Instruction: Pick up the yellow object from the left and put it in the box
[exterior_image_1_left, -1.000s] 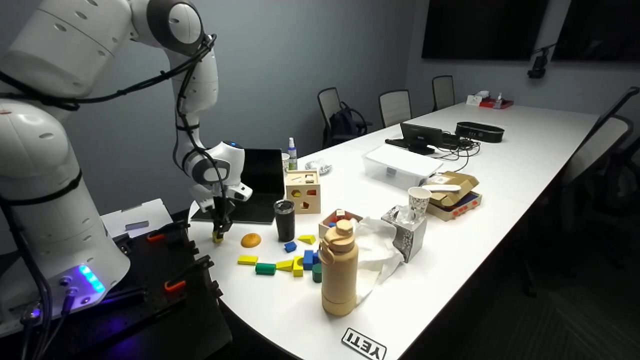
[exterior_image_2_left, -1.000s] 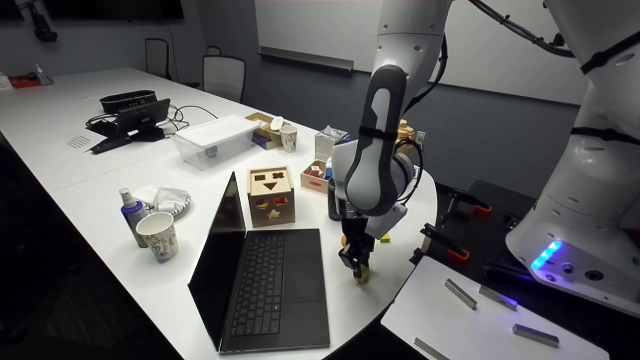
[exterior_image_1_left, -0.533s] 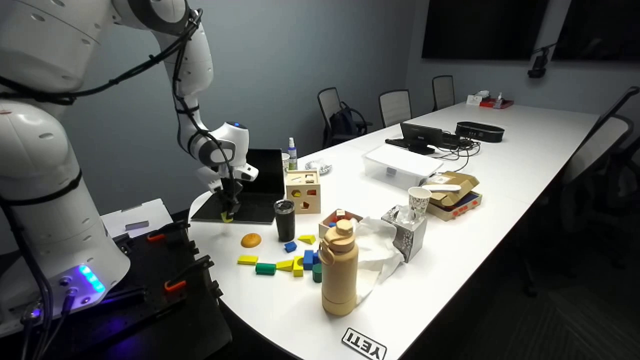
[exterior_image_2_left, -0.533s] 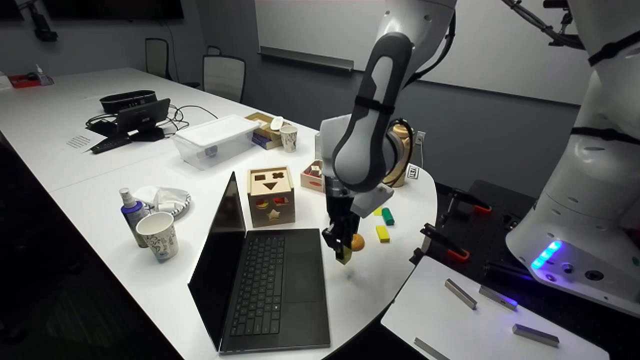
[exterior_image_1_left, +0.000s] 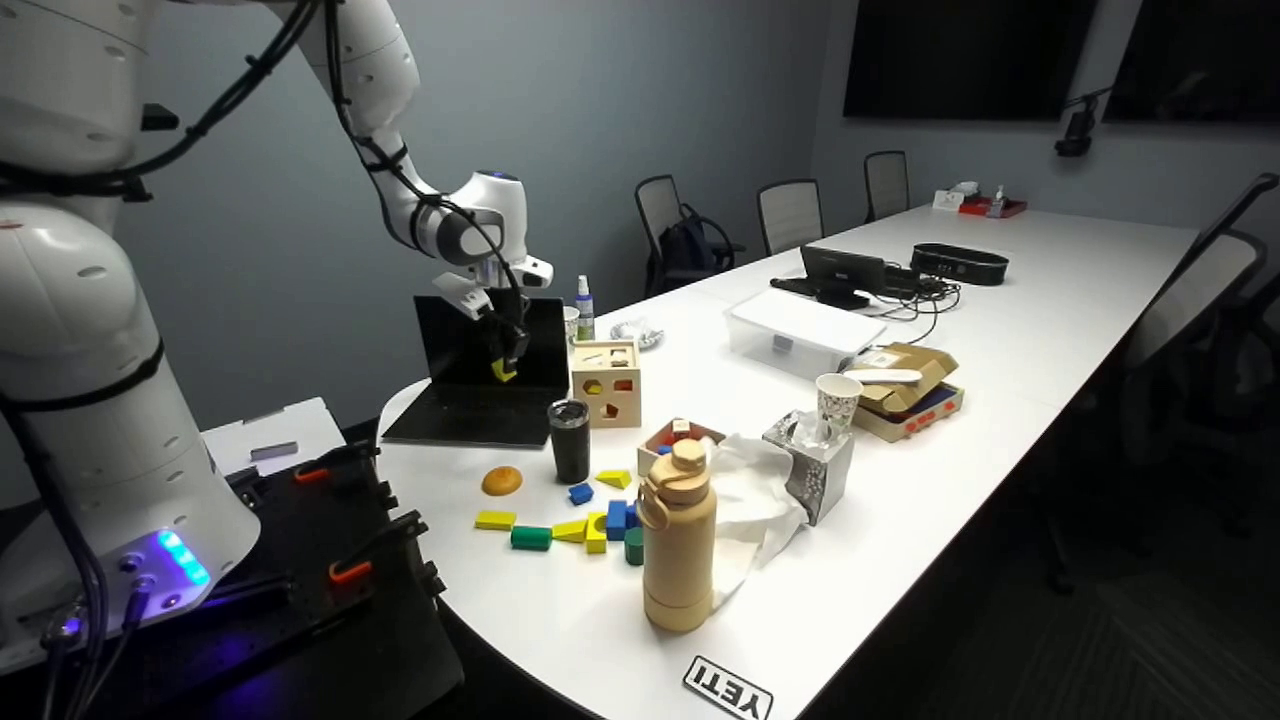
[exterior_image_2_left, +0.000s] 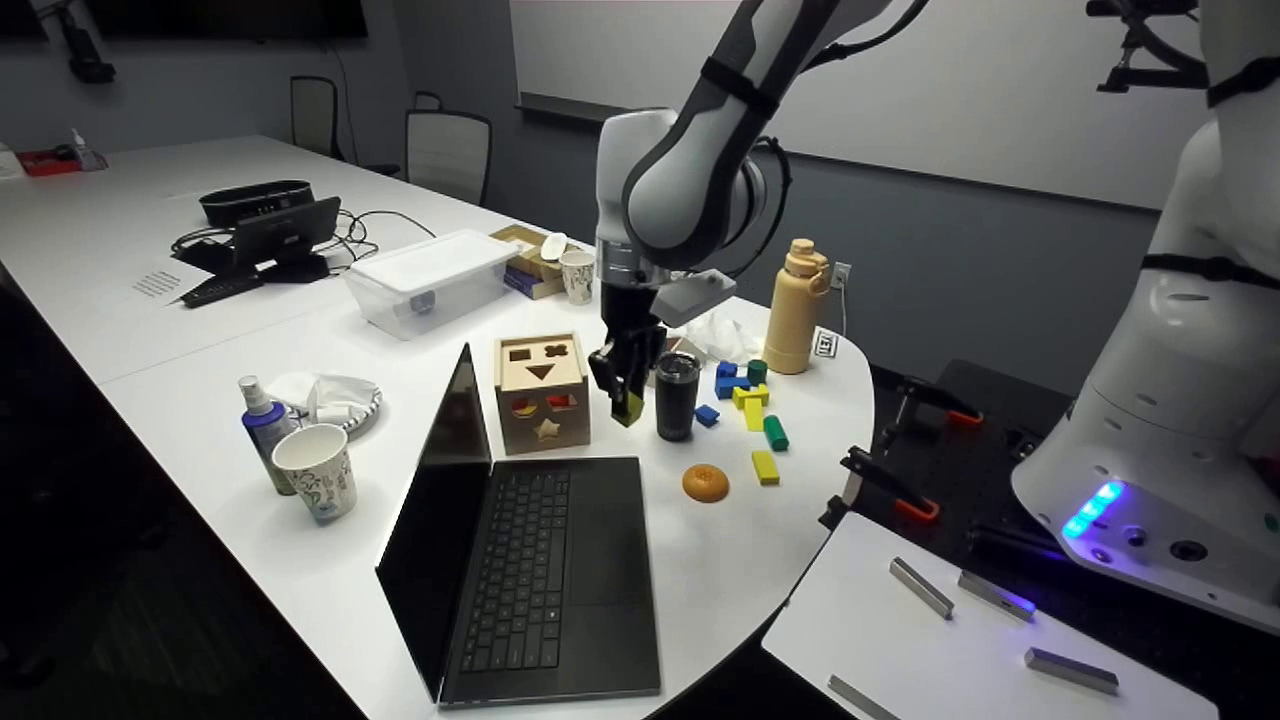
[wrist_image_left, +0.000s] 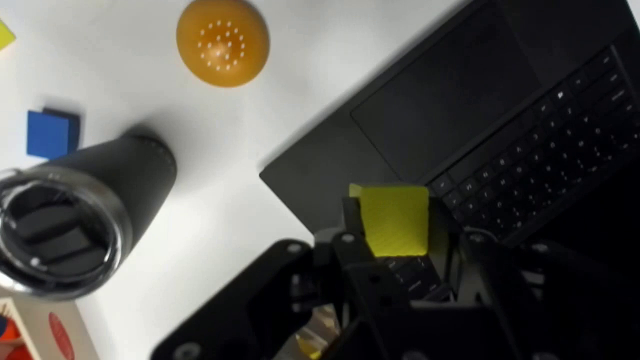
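- A meeting room with grey walls; in an exterior view a white table (exterior_image_2_left: 720, 575) stretches from the lower part of the frame to its upper left.
- Nearest, at bottom centre of that frame, an open black laptop (exterior_image_2_left: 550, 590) has its raised screen on the left.
- Left of it, a patterned paper cup (exterior_image_2_left: 316, 475) stands just beside a spray bottle (exterior_image_2_left: 270, 440).
- Right of centre, an orange domed disc (exterior_image_2_left: 705, 483) lies on the table.
- Near the middle, the gripper (exterior_image_2_left: 625, 392) hangs above the table, its jaws closed in to the width of the yellow block (wrist_image_left: 395, 222) and pinching it. In the wrist view the block sits a little right of and below centre, raised over the laptop.
- The wooden box (exterior_image_2_left: 543, 395), with shaped holes in top and front, stands upright left of the gripper; the block is apart from it.
- Right of the gripper stands a black tumbler (exterior_image_2_left: 677, 400), with loose coloured blocks (exterior_image_2_left: 766, 467) farther right.
- Behind those, a tan water bottle (exterior_image_2_left: 792, 325) stands upright.
- Beyond, toward the upper left, is a clear lidded bin (exterior_image_2_left: 440, 262).
- Farthest are mesh-backed chairs (exterior_image_2_left: 448, 155).
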